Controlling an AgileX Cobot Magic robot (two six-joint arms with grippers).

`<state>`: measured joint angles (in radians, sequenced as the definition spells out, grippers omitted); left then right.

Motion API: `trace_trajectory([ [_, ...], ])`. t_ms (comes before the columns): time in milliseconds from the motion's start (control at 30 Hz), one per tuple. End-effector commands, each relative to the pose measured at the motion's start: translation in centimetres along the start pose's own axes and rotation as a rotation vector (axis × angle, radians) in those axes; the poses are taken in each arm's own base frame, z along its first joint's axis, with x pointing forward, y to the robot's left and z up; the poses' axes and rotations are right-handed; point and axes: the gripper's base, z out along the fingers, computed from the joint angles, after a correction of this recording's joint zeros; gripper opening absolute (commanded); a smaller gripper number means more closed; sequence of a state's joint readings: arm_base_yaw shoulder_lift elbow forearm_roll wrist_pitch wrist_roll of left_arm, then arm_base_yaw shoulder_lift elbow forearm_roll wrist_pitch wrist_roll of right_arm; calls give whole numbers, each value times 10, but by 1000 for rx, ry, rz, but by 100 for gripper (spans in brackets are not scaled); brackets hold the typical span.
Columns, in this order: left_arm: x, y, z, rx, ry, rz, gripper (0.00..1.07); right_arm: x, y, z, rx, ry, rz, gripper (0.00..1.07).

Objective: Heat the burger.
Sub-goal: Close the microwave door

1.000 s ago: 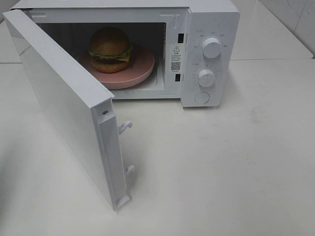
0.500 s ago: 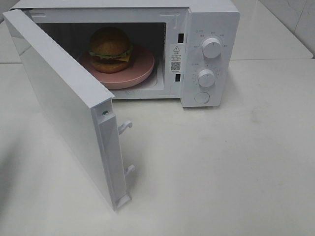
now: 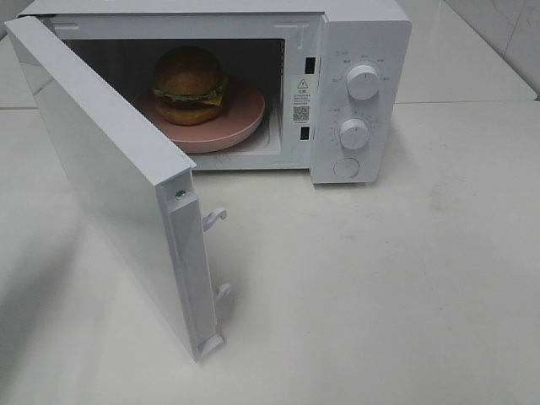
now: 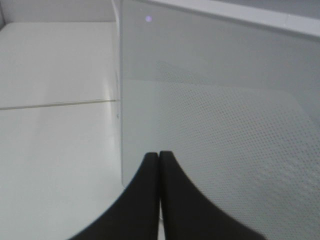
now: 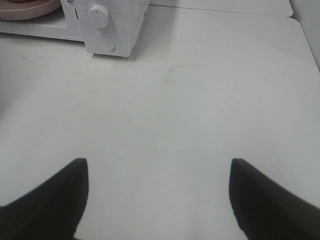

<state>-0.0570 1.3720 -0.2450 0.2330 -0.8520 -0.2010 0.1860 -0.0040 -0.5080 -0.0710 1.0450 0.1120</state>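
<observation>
1. Burger sits on the plate inside the microwave, so loading looks done.
2. The door stands swung out from the microwave's left side, its free edge well away from the cavity.
3. My left claw is pressed shut on nothing and faces the door's outer pane, close ahead. A push from there should swing the door toward the microwave's front.
4. My right claw gapes wide and empty, well out from the microwave's knob side. The left arm is nearer the door.
5. The table is smooth and white, and I see nothing in the door's sweep.
</observation>
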Motion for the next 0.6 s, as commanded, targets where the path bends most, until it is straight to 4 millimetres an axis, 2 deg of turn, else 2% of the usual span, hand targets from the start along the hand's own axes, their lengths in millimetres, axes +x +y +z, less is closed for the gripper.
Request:
trace_trajectory([
  [33, 0, -9, 12, 32, -18, -2, 0, 2, 0, -3, 2, -33, 4, 75],
  [333, 9, -27, 31, 82, -1, -14, 0, 2, 0, -3, 2, -33, 4, 75],
  [600, 5, -37, 37, 71, -16, -57, 0, 2, 0, -3, 2, -33, 4, 75],
])
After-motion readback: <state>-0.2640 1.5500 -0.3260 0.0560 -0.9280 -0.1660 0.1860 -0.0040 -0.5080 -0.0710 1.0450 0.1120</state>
